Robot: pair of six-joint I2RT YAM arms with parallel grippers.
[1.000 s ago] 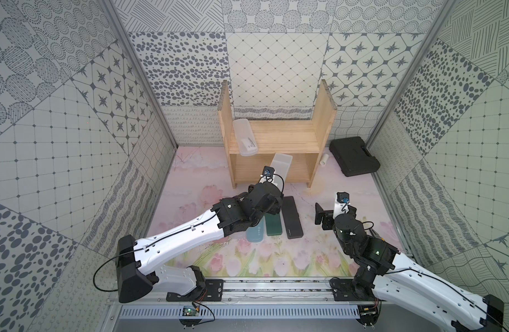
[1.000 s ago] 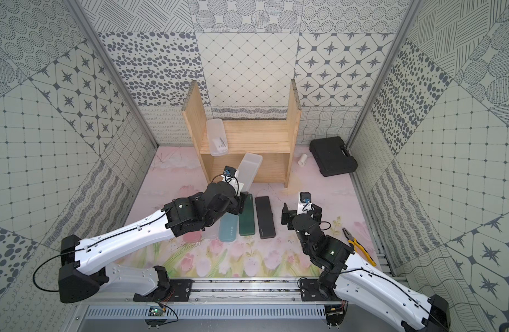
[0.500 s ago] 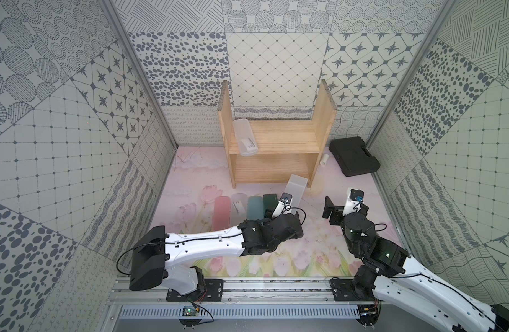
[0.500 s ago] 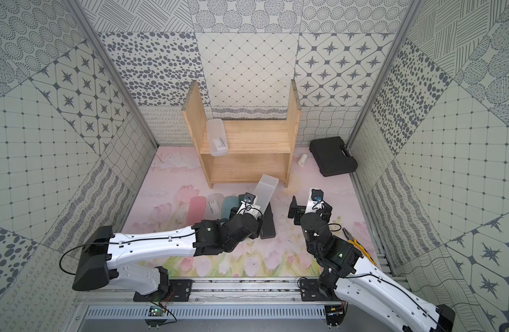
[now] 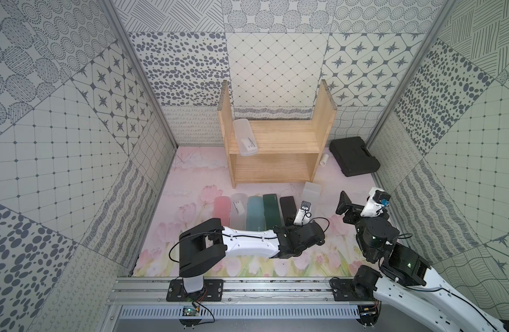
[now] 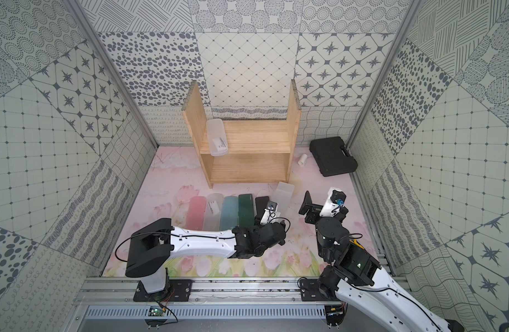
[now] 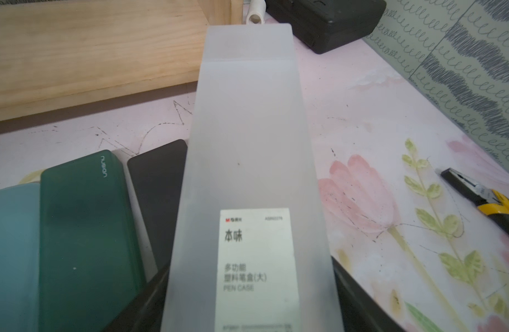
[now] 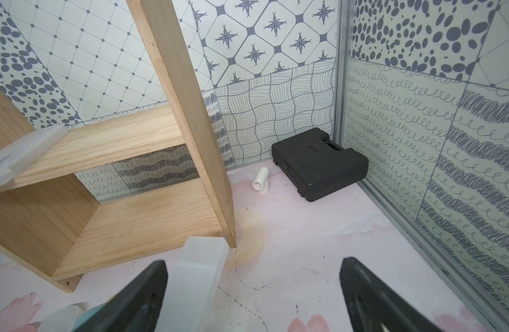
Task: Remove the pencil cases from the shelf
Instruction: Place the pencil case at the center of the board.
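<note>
Gripping a frosted clear pencil case (image 7: 247,129) near its labelled end, the left gripper (image 7: 247,293) held it just in front of the right side panel of the shelf (image 5: 276,138). The right gripper (image 8: 253,267) stood wide open and empty nearby. Five cases lay in a row before the shelf: pink case (image 5: 221,211), frosted case (image 5: 238,212), light blue case (image 5: 255,212), dark green case (image 5: 272,211), black case (image 5: 287,205). A last frosted case (image 5: 245,140) lay on the upper board.

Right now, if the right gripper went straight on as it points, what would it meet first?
The right gripper would probably reach the patterned back wall first, passing over the white pipe fitting and the black toolbox; depth is unclear.
</note>
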